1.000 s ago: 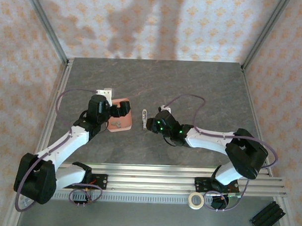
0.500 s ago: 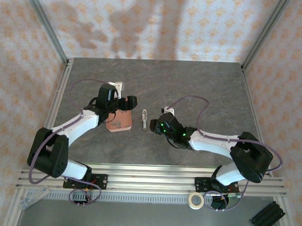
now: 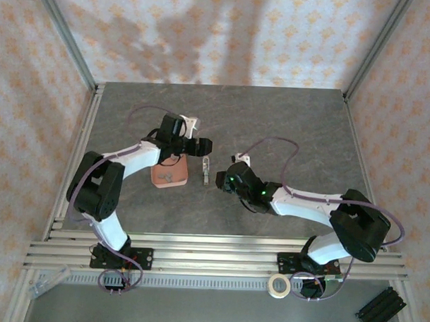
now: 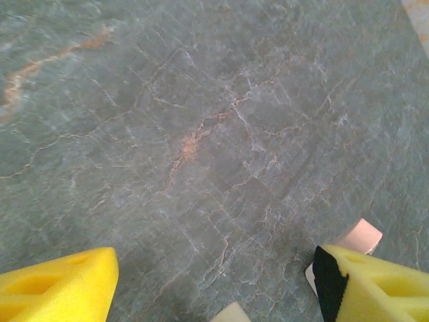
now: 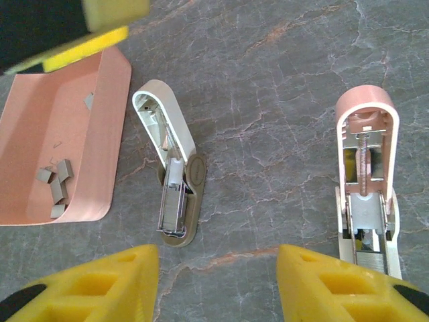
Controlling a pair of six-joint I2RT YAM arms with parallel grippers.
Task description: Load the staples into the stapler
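The stapler (image 5: 365, 176), pale pink and white, lies open on the grey table with its spring and metal channel showing. A second stapler (image 5: 175, 176), beige and white, lies open to its left (image 3: 205, 168). Several grey staples (image 5: 56, 182) lie in the salmon-pink tray (image 5: 40, 114) (image 3: 168, 175). My right gripper (image 5: 218, 275) (image 3: 220, 179) hovers open just short of both staplers, with bare table between its fingers. My left gripper (image 3: 201, 146) (image 4: 214, 276) is open above the beige stapler's far end. A pink-and-white tip (image 4: 360, 235) peeks out behind its right finger (image 4: 375, 288).
A tape roll (image 3: 279, 285) and a black block (image 3: 379, 309) sit at the front by the rails. Metal frame posts (image 3: 64, 35) edge the table. Open grey tabletop (image 3: 273, 120) stretches behind and to the right of the grippers.
My left arm has swung right, from over the tray to above the beige stapler's far end, and its jaws have narrowed somewhat. The right arm has barely moved.
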